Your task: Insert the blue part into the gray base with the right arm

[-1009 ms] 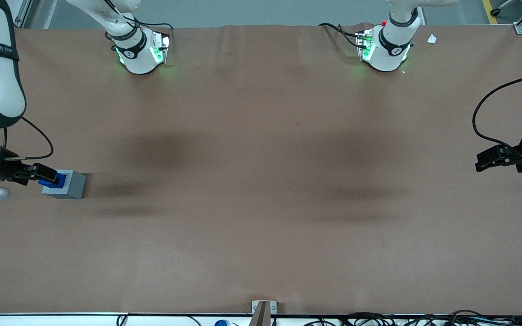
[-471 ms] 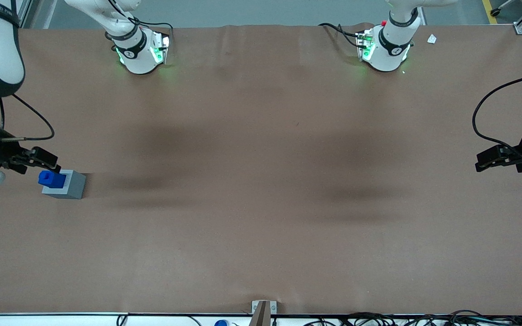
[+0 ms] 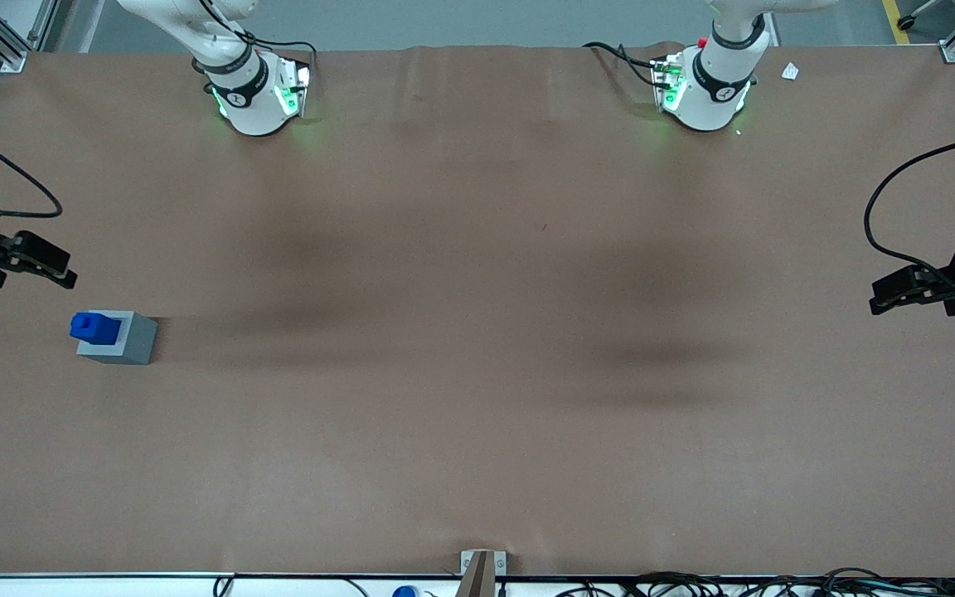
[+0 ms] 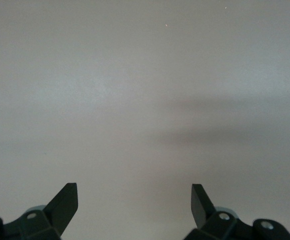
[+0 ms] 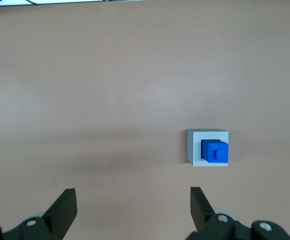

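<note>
On the brown tabletop (image 3: 477, 332), toward the working arm's end, we see the gray base (image 3: 123, 340) with the blue part (image 3: 92, 327) seated upright in its socket. Our tool (image 3: 50, 267) hangs at about eleven o'clock from the base, well clear, fingers (image 5: 65, 207) spread wide and empty.

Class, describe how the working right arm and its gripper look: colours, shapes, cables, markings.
The right arm is white, with a rounded base glowing green and a black ring band carrying a small mark. A thin black cable loops to the gripper, which is black with two wedge-shaped fingers, set open above the table, farther from the front camera than the gray base.
</note>
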Robot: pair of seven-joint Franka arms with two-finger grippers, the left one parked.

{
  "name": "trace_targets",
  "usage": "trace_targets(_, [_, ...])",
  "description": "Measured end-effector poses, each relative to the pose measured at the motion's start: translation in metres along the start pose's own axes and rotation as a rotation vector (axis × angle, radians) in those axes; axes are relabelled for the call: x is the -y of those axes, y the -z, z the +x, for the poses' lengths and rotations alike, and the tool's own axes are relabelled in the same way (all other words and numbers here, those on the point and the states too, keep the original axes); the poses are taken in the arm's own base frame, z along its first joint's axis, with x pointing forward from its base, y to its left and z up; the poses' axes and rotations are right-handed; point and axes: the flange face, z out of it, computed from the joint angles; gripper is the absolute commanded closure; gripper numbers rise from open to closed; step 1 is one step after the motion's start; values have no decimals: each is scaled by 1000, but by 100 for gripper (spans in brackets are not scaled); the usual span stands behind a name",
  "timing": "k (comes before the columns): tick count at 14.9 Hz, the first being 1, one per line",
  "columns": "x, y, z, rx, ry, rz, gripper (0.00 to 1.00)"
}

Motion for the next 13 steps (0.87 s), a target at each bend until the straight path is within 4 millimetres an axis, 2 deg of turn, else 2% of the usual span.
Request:
trace_targets(6, [1,51,-11,-51,-22,-1,0])
trace_targets(10, [1,68,-21,-74,-69,1,0])
trace_targets(13, [2,73,-25,-75,-75,1,0])
